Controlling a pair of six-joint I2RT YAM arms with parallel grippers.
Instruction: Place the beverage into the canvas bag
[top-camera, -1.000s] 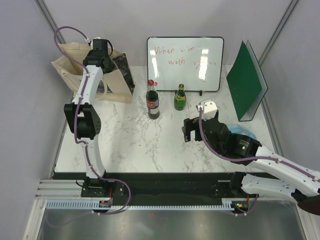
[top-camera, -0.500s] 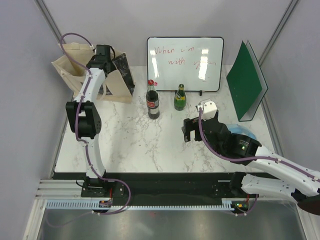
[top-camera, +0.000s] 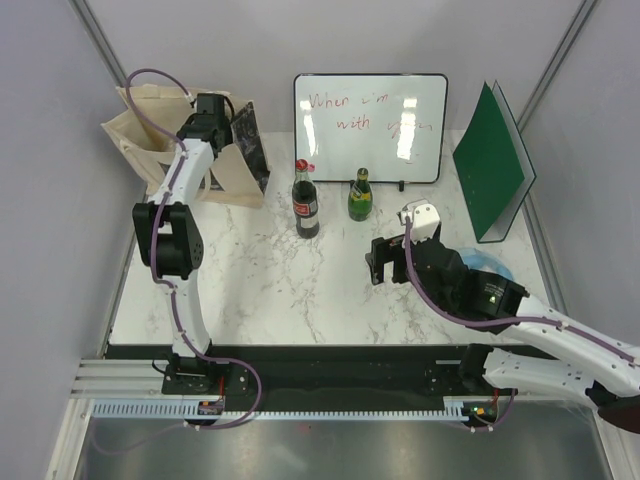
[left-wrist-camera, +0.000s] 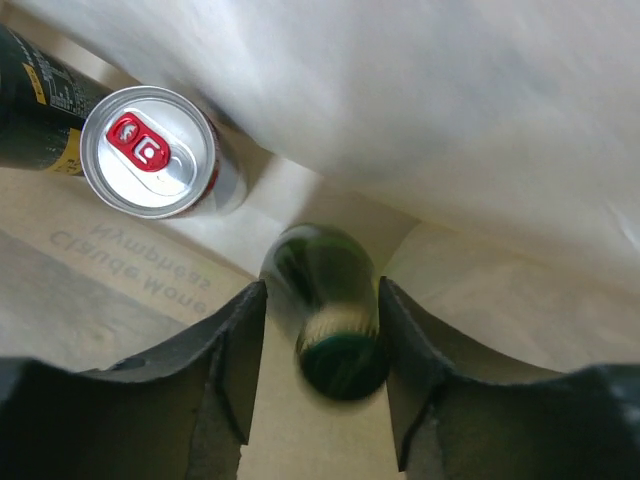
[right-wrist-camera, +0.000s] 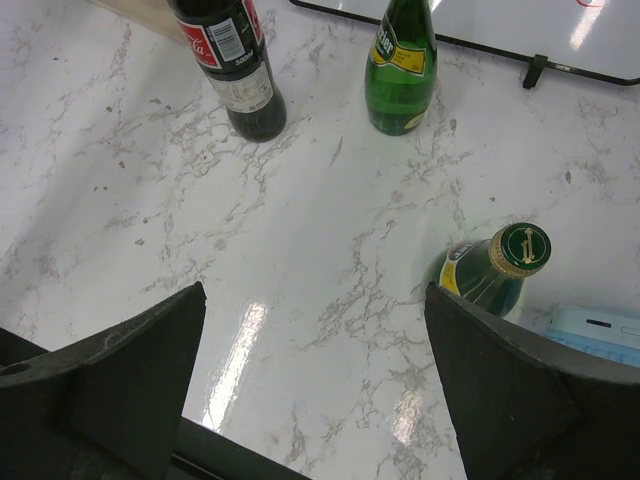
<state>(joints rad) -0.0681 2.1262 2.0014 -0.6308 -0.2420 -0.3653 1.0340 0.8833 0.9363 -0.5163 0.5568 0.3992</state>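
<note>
The canvas bag (top-camera: 128, 132) stands at the table's far left, and my left gripper (top-camera: 212, 108) reaches down into its mouth. Inside the bag, a green bottle (left-wrist-camera: 330, 320) sits blurred between the fingers of the left gripper (left-wrist-camera: 320, 375). The jaws are slightly apart, with a gap beside the bottle's cap. A silver can with a red tab (left-wrist-camera: 150, 150) and a dark container (left-wrist-camera: 35, 105) lie on the bag's floor (left-wrist-camera: 110, 290). My right gripper (right-wrist-camera: 315, 380) hangs wide open over bare marble, holding nothing.
A cola bottle (top-camera: 305, 200) and a green bottle (top-camera: 360, 195) stand mid-table before the whiteboard (top-camera: 370, 128). Another green bottle (right-wrist-camera: 495, 270) stands by my right fingers, next to a blue object (right-wrist-camera: 590, 330). A green folder (top-camera: 492, 170) leans at the right.
My left wrist has shifted a little to the right over the bag's mouth. The right arm has edged slightly to the right.
</note>
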